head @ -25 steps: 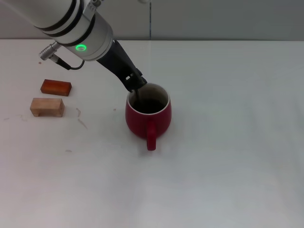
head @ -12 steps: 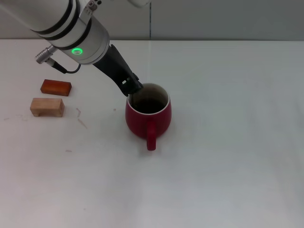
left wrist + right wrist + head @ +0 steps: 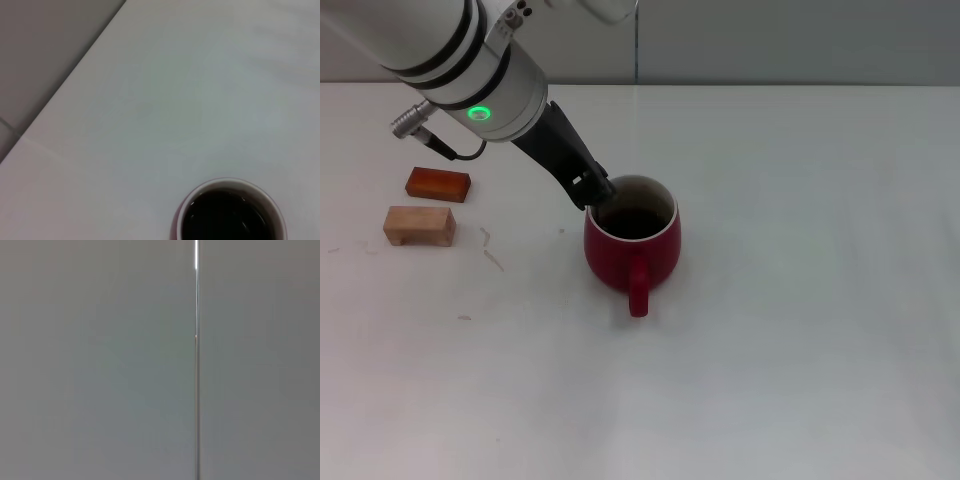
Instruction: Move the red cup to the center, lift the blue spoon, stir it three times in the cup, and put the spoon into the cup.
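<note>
Red ceramic: in the head view the red cup stands upright on the white tabletop, roughly midway between the left and right edges and somewhat nearer the far edge than the near one. Handle points toward the near edge. Rim pale, inside dark; contents cannot be made out, and the blue spoon is not discernible in this view. Left gripper sits at the cup's far-left rim, tip just over the lip. Its black body slants down from the upper left, where the white forearm with a lit green ring enters. Finger opening cannot be told; whether anything is held cannot be told. Near the left edge lie a red-brown block and, just nearer the front edge, a pale wooden block, close together, well apart from the cup.

Left wrist view: the cup seen from above, pale rim ring around a dark interior with faint glints; no spoon shape resolvable. White tabletop surrounds it, its edge meeting a grey wall. No fingers visible.

Right wrist view: plain grey wall with a thin vertical seam; right gripper not shown.
</note>
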`<act>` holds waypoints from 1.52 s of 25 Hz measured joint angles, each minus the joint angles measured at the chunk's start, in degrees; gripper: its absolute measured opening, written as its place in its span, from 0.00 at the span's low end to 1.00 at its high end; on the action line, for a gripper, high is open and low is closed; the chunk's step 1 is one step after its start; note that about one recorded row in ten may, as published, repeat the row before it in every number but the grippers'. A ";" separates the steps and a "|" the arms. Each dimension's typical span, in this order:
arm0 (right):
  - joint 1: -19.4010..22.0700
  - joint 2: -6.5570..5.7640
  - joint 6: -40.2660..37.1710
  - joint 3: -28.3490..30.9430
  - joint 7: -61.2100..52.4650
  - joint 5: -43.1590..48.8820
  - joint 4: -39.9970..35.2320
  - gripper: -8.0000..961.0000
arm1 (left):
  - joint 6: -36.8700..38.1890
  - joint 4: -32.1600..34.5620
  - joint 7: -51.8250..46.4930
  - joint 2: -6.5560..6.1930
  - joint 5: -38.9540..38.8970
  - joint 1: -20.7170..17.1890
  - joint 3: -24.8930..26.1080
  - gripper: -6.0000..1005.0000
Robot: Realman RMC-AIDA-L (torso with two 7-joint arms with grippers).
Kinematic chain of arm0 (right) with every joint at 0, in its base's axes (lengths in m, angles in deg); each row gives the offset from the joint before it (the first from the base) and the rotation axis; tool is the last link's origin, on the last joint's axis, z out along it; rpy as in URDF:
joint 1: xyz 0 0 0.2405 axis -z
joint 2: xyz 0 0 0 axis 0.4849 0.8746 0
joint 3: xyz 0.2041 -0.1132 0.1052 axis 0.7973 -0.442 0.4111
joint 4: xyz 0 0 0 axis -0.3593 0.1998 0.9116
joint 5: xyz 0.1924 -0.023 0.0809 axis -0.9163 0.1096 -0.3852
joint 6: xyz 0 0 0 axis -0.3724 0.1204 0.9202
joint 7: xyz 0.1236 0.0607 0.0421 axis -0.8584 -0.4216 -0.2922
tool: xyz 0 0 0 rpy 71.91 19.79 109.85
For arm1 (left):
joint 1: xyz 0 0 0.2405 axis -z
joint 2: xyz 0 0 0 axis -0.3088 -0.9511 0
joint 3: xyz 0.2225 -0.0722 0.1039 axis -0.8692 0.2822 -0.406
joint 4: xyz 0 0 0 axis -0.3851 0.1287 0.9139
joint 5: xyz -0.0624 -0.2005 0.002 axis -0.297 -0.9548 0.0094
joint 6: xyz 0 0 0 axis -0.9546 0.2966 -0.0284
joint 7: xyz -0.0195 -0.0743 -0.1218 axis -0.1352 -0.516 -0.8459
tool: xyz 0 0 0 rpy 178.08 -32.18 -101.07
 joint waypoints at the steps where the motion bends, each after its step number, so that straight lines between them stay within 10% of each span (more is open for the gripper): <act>1: 0.00 0.00 0.00 0.00 0.00 0.00 0.00 0.59 | 0.00 0.00 0.00 0.00 0.00 0.00 0.00 0.16; 14: -0.25 0.00 -0.06 0.00 0.00 0.00 0.00 0.58 | 0.78 1.34 0.91 -0.10 -2.10 -0.32 2.75 0.27; 26: 0.24 0.00 -0.10 0.63 0.00 0.00 -0.27 0.59 | 1.02 3.42 9.16 -0.42 -21.38 -2.26 25.86 0.29; 38: 1.19 -0.08 -0.26 4.19 0.00 0.00 -0.49 0.58 | -26.98 -10.13 36.92 -0.50 -54.53 -15.34 35.69 0.31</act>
